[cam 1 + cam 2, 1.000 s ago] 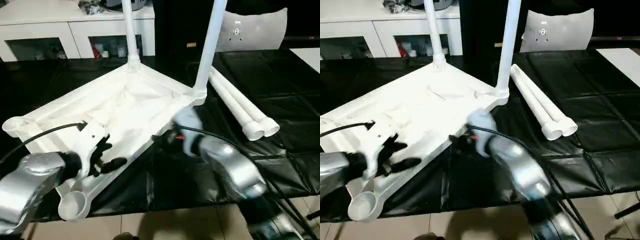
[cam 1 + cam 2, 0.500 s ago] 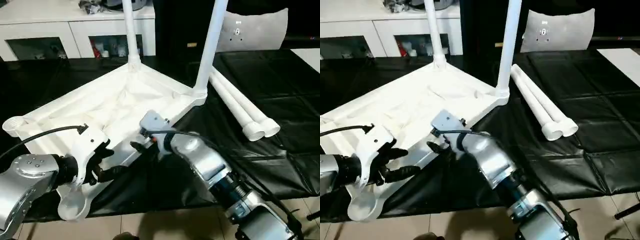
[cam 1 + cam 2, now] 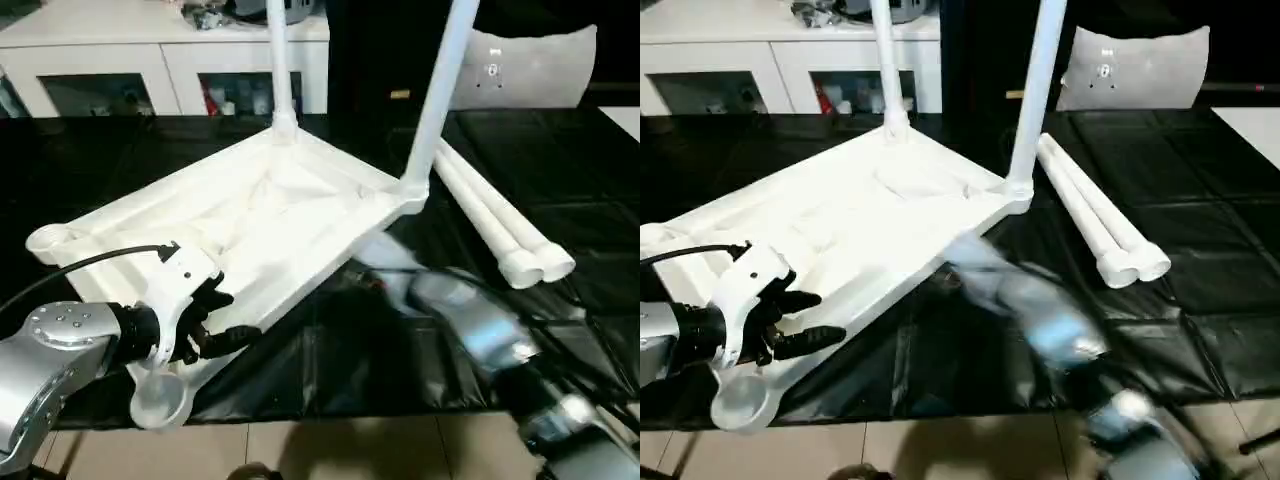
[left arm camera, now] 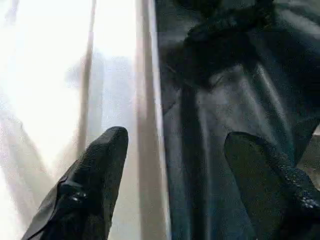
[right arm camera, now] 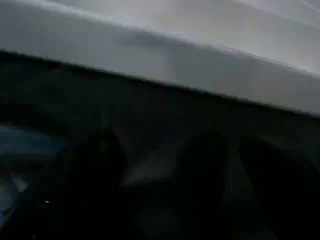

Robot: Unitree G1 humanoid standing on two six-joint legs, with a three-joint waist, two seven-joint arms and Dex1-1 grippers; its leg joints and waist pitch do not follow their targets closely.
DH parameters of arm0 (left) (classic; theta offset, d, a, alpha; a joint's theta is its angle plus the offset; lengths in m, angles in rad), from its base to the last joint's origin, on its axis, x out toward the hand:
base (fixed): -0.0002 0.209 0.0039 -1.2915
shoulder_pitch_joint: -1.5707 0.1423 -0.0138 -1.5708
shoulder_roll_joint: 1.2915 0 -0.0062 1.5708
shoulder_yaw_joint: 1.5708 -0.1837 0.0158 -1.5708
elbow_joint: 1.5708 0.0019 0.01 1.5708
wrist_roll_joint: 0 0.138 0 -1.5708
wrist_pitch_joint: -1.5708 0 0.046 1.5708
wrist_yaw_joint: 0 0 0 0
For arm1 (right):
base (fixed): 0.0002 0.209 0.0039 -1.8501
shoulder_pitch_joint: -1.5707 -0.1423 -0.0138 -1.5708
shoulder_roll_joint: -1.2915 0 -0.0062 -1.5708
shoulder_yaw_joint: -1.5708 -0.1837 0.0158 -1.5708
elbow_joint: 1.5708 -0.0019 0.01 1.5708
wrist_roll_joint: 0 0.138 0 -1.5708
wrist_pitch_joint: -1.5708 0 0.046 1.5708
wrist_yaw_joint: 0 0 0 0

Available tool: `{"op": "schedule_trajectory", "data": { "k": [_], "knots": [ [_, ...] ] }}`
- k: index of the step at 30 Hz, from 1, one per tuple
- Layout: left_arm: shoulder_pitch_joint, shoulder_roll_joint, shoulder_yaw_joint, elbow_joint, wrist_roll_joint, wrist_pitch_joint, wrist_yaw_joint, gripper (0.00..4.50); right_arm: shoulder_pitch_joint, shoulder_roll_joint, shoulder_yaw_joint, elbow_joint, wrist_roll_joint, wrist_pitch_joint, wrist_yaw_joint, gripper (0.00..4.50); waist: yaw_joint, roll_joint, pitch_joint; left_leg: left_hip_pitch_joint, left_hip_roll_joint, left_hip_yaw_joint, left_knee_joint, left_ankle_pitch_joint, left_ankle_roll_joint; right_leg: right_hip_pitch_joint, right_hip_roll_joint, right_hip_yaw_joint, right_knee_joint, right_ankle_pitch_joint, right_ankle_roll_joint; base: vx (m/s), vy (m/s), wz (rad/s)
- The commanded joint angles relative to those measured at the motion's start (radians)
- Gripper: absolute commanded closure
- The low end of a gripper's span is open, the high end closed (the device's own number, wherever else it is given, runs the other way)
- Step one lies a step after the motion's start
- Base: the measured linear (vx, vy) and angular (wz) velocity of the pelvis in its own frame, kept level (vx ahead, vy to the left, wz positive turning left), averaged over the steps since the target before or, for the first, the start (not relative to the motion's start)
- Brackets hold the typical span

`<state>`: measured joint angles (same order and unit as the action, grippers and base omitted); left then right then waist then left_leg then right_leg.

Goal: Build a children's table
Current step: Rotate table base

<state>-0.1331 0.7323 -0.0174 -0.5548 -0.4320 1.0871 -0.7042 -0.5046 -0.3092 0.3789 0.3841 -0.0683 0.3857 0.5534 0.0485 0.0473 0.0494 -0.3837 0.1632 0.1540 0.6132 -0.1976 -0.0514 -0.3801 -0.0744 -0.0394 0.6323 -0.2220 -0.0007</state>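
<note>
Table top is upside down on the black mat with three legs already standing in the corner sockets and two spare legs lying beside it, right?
Not quite: two legs stand in the sockets, not three. The left eye view shows one leg at the far corner and another leg at the right corner of the table top. The two spare legs lie on the black mat.

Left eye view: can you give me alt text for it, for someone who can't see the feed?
An upside-down white table top lies on a black mat with two legs standing in its far corner sockets and two loose legs lying to its right. The open left gripper sits at the top's near edge, by an empty socket.
</note>
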Motion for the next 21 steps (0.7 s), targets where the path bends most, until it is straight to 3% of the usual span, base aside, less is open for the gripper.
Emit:
{"op": "schedule_trajectory", "data": {
  "k": [1, 4, 6, 8, 11, 12, 17, 21],
  "knots": [
    [-0.006, -0.003, -0.008, -0.009, -0.004, 0.004, 0.011, 1.05, 0.004, 0.004, -0.043, -0.016, 0.026, -0.006, -0.004, 0.0, -0.003, 0.005, -0.054, 0.008, 0.041, -0.012, -0.083, -0.203, -0.027, 0.039, -0.056, 0.04, -0.073, -0.137, -0.214, 0.0, 0.0, 0.0],
    [-0.007, -0.005, -0.011, -0.011, -0.008, 0.005, 0.013, 1.05, 0.027, 0.035, -0.091, -0.114, 0.101, 0.01, 0.023, 0.0, -0.009, 0.002, -0.057, 0.007, 0.043, -0.009, -0.078, -0.166, -0.007, 0.04, -0.053, 0.04, -0.072, -0.092, -0.223, 0.0, 0.0, 0.0],
    [-0.007, -0.006, -0.015, -0.009, -0.008, 0.005, 0.015, 1.05, 0.039, 0.034, -0.09, -0.146, 0.109, 0.014, 0.033, 0.0, -0.008, 0.007, -0.06, 0.007, 0.047, -0.012, -0.078, -0.138, -0.002, 0.04, -0.05, 0.037, -0.065, -0.057, -0.224, 0.0, 0.0, 0.0],
    [-0.011, -0.013, -0.031, 0.006, 0.001, 0.002, 0.024, 1.05, 0.067, 0.02, -0.073, -0.2, 0.108, 0.005, 0.056, 0.0, -0.006, 0.005, -0.059, 0.011, 0.048, -0.009, -0.076, -0.13, -0.002, 0.037, -0.046, 0.038, -0.065, -0.034, -0.228, 0.0, 0.0, 0.0],
    [-0.021, -0.035, -0.066, 0.055, 0.028, 0.005, 0.057, 1.05, 0.106, 0.016, -0.088, -0.289, 0.14, 0.036, 0.071, 0.0, -0.002, 0.006, -0.057, 0.016, 0.048, -0.006, -0.076, -0.145, -0.008, 0.034, -0.045, 0.04, -0.07, -0.054, -0.231, 0.0, 0.0, 0.0],
    [-0.021, -0.041, -0.081, 0.075, 0.04, 0.005, 0.069, 1.05, 0.12, 0.014, -0.097, -0.329, 0.158, 0.051, 0.078, 0.0, 0.001, 0.011, -0.054, 0.016, 0.049, -0.007, -0.08, -0.173, -0.014, 0.034, -0.044, 0.04, -0.073, -0.093, -0.215, 0.0, 0.0, 0.0],
    [-0.009, -0.045, -0.145, 0.128, 0.063, 0.005, 0.073, 1.05, 0.171, -0.02, -0.134, -0.476, 0.217, 0.127, 0.112, 0.0, 0.002, 0.008, -0.053, 0.019, 0.051, -0.012, -0.087, -0.212, -0.029, 0.033, -0.045, 0.042, -0.077, -0.151, -0.188, 0.0, 0.0, 0.0],
    [-0.027, -0.025, -0.23, 0.205, 0.146, -0.064, 0.094, 1.05, 0.23, -0.07, -0.134, -0.576, 0.224, 0.156, 0.138, 0.0, 0.007, 0.006, -0.054, 0.02, 0.05, -0.011, -0.085, -0.211, -0.027, 0.031, -0.046, 0.045, -0.083, -0.17, -0.163, 0.0, 0.0, 0.0]
  ]
}}
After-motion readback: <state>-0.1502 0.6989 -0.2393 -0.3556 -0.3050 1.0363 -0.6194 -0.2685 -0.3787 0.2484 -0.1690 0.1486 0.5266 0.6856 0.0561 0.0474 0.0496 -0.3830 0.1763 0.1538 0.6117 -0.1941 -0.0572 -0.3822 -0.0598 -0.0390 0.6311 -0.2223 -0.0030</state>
